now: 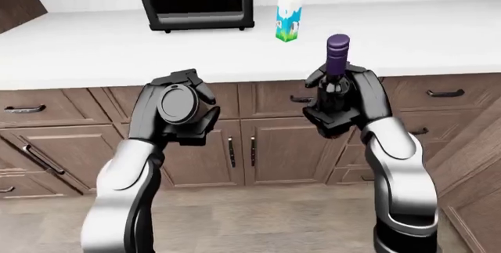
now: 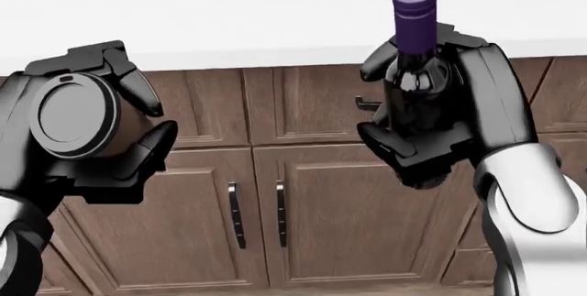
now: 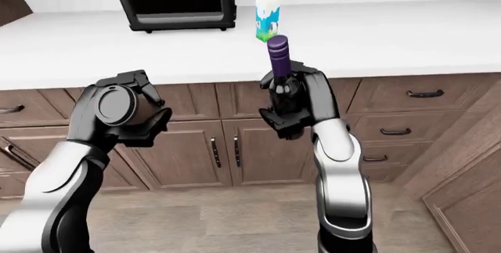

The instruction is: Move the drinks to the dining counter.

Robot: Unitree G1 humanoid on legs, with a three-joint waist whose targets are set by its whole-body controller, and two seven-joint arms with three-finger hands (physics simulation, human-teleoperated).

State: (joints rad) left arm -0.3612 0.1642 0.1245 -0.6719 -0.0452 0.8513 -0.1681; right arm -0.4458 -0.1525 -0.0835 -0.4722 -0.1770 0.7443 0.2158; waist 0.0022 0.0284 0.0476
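Left-eye view has the wine bottle (image 1: 336, 68) upright in the right hand (image 1: 342, 105), fingers wrapped round its body, purple cap sticking out at 12 o'clock. The coffee cup (image 1: 177, 104) is tipped so its lid faces the camera, clamped in the left hand (image 1: 174, 114). Both are held out over the cabinets (image 1: 242, 147), off the white counter (image 1: 94, 50). I'd level that cup and hold both grips firm while walking. Milk carton (image 1: 288, 23) sits on the counter at 11 o'clock from the bottle, beside the black oven (image 1: 195, 0), so probably another trip.
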